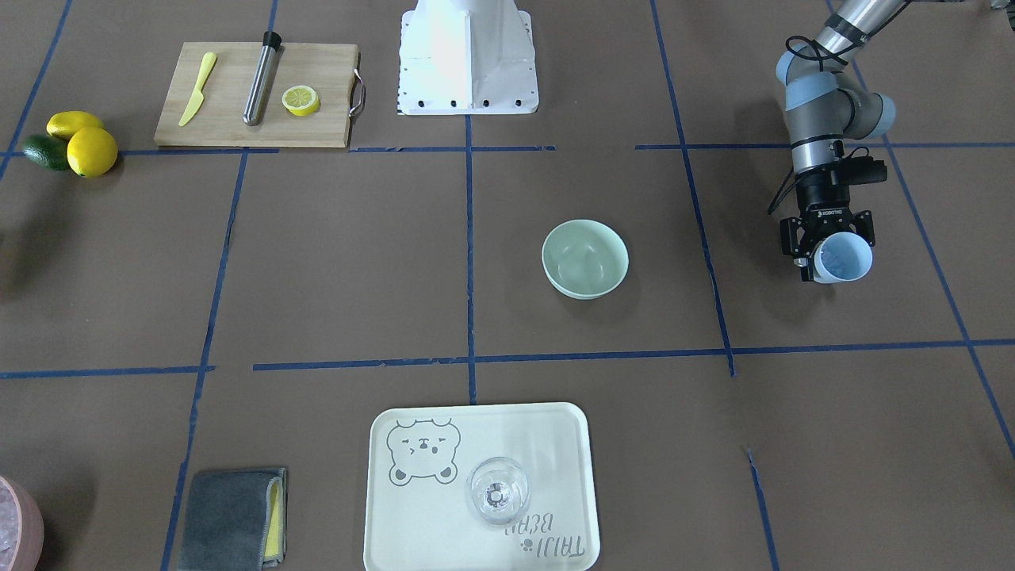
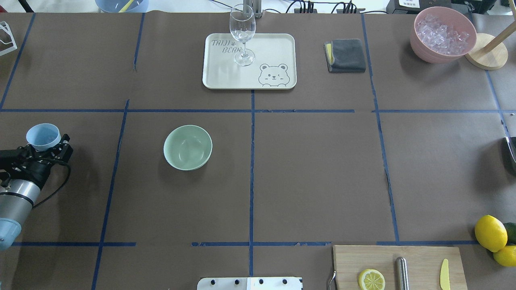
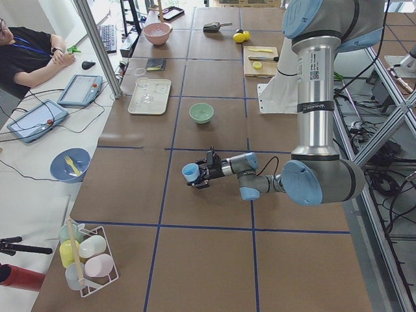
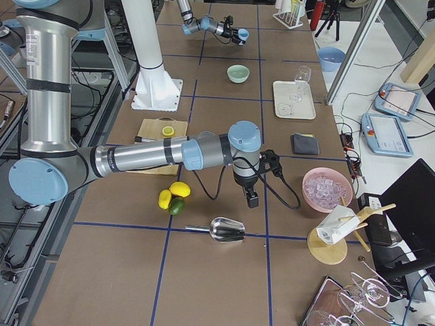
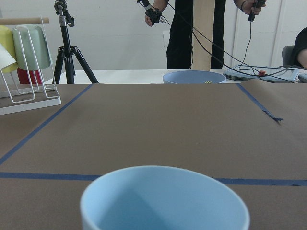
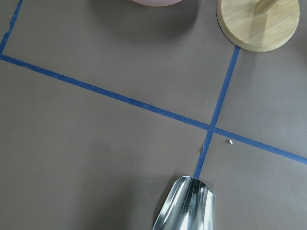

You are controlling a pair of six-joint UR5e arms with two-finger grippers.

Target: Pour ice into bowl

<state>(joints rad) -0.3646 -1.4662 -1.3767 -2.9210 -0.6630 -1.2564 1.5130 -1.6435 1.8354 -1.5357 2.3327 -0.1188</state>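
The pale mint-green bowl (image 1: 584, 259) (image 2: 188, 147) stands left of the table's centre line and looks empty; it also shows in the exterior left view (image 3: 201, 112). My left gripper (image 1: 831, 252) (image 2: 49, 146) is starting to close around a light blue cup (image 1: 845, 260) (image 2: 43, 136) that stands upright on the table, well to the left of the bowl. In the left wrist view the cup's rim (image 5: 165, 191) fills the bottom, and I see no ice in it. Ice cubes can be made out in the pink container. My right gripper (image 4: 251, 199) hangs over the table's right end; I cannot tell whether it is open.
A tray (image 2: 225, 78) with a wine glass (image 2: 242, 28) stands at the far middle. A grey cloth (image 2: 346, 55), a pink container (image 2: 427, 54) and a wooden stand (image 2: 485, 56) are far right. A cutting board (image 2: 419, 257), lemons (image 2: 490, 233) and a metal scoop (image 6: 187, 206) are near right.
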